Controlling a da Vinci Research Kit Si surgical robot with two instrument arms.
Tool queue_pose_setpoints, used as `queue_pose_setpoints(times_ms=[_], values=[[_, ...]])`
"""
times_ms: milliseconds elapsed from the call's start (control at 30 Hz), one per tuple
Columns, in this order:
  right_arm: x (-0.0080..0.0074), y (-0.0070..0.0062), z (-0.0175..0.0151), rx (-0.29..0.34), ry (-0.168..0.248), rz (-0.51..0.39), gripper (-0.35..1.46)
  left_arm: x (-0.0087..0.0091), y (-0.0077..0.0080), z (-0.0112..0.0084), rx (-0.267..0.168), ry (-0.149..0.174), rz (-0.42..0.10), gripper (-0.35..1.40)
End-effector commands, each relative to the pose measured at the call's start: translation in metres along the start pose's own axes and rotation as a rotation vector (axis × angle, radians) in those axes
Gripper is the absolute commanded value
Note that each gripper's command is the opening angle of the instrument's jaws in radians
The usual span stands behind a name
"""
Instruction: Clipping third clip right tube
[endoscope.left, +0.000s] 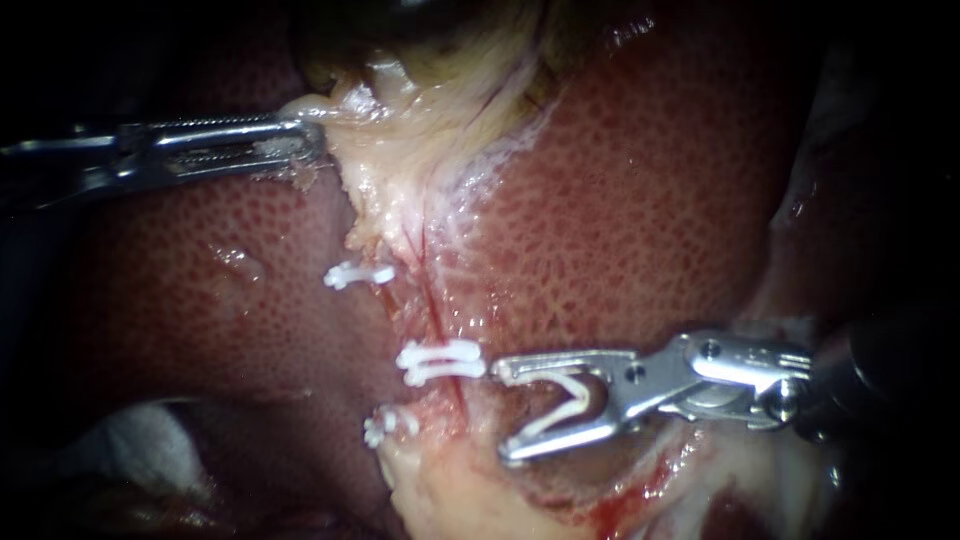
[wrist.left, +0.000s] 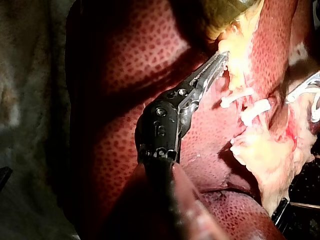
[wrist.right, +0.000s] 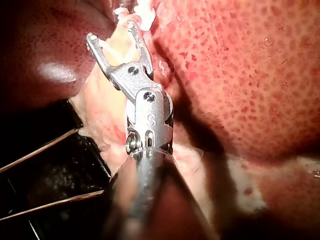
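Endoscope view: my left tool (endoscope.left: 305, 140) enters from the left. Its jaws are closed on the edge of the pale tissue (endoscope.left: 400, 130) below the gallbladder (endoscope.left: 420, 20), with the liver (endoscope.left: 650, 200) on both sides. The right tube (endoscope.left: 432, 300) shows as a thin red strand running down through this pale tissue. Two white clips (endoscope.left: 440, 362) lie close together across it. My right tool (endoscope.left: 503, 412) enters from the right. Its jaws stand wide apart and carry a loaded clip (endoscope.left: 560, 405), open in a V, with a leg against each jaw. The jaw tips sit just beside the right tube, one level with the two white clips and one below them, not around it.
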Motion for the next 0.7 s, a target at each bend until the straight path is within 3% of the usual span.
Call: queue_pose_setpoints(times_ms=[33,700], values=[[0.0,0.0003,0.0001,-0.009,0.001,0.001,0.5,0.0,0.0,0.0,0.0,0.0,0.0,-0.35],[0.0011,0.0075,0.0025,-0.104,0.016,0.022,0.5,-0.0002,0.0006,0.0003,0.007,0.002,0.001,-0.35]])
